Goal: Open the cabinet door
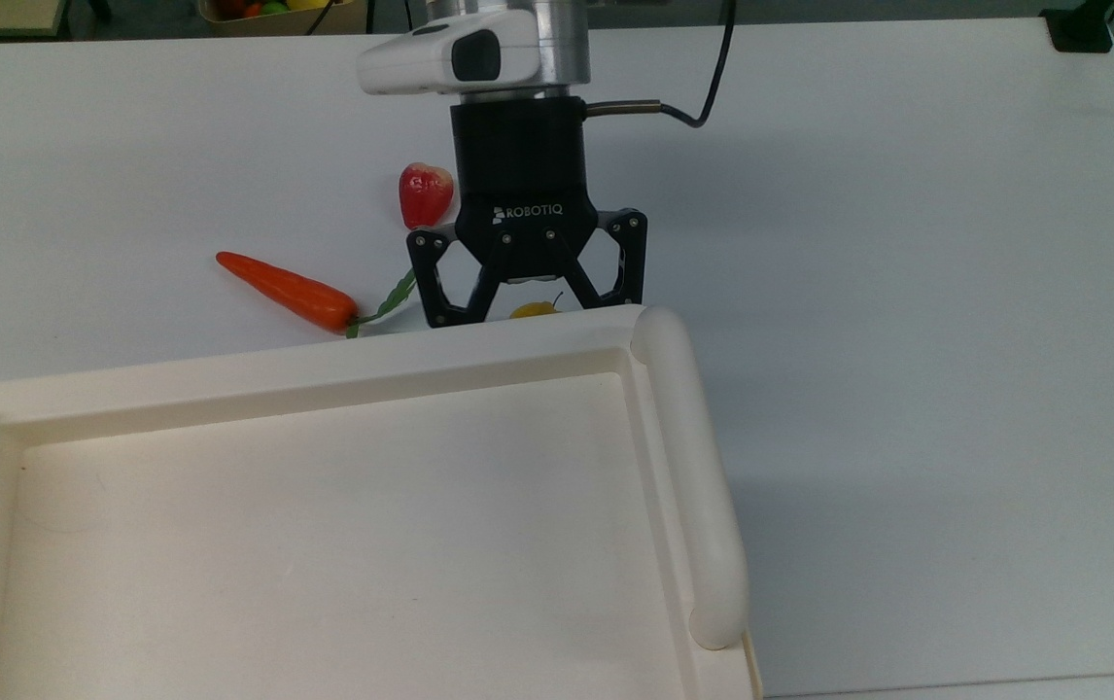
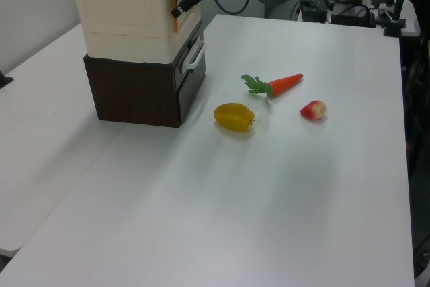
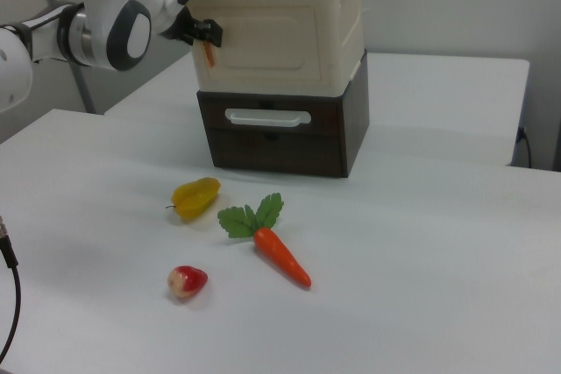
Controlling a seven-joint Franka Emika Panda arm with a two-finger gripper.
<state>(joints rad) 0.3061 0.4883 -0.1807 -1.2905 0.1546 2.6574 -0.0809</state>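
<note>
While the gripper (image 1: pixel 528 313) sits upper-centre in top view, fingers spread wide w/ tips dipping behind the cabinet (image 1: pixel 324 506) rim, the cabinet door (image 3: pixel 263 37) faces front at upper centre of right view, shut, gripper at its left edge.

This is a robotics lab. A robot arm (image 3: pixel 105 19) works over a plain white tabletop (image 2: pixel 282 186). Beyond the far edge, monitor stands and cables (image 2: pixel 336 5) crowd another desk.
</note>
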